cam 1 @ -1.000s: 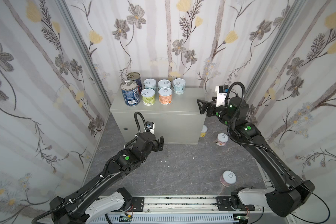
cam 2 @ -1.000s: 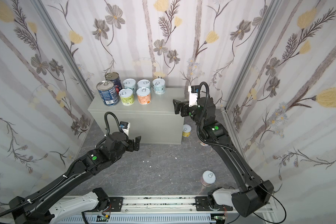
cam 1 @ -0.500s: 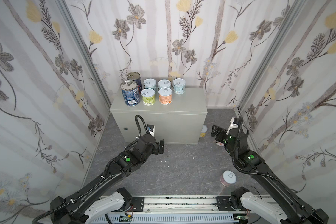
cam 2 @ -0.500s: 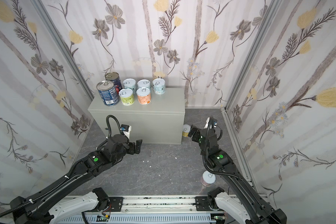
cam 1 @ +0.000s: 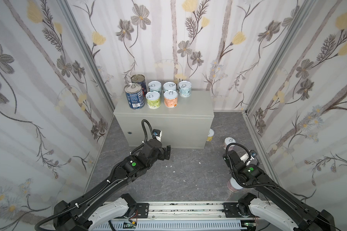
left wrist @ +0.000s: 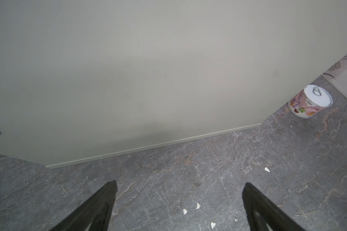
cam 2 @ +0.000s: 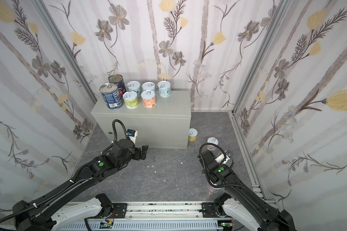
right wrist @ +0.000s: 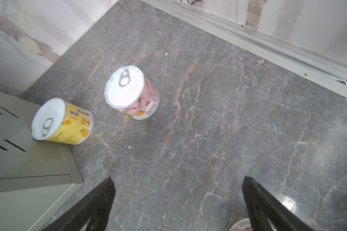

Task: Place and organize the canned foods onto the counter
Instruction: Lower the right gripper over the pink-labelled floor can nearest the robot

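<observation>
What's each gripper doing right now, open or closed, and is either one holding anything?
Left gripper: open, holding nothing.
Right gripper: open, holding nothing.

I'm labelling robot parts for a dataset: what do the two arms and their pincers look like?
Both the left arm and right arm are matte black, each with a round green dot, a white shell at the base and a looping ribbed black cable. A white camera block sits at each wrist. The left pincer and right pincer are tapered and black.
</observation>
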Available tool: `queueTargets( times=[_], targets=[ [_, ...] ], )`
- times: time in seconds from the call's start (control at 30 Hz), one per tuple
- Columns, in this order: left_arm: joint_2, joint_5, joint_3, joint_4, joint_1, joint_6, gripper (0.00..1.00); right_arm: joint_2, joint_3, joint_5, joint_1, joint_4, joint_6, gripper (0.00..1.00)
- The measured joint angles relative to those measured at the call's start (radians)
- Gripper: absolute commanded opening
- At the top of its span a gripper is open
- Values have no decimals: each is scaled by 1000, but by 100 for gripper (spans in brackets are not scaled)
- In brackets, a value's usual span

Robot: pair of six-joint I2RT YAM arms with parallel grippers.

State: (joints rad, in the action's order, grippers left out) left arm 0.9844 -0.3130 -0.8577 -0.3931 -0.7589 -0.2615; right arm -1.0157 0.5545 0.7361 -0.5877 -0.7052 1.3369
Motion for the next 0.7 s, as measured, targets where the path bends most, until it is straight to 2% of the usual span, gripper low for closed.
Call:
queueTargets(
  times=[0.3,0.7],
  targets=[
    [-2,0,7,1,0,0,100,10,-98,-21,-42,-69,208,100],
    [2,0,7,1,0,1,100,-63,-129,50,-93,-73,258,100]
  ],
)
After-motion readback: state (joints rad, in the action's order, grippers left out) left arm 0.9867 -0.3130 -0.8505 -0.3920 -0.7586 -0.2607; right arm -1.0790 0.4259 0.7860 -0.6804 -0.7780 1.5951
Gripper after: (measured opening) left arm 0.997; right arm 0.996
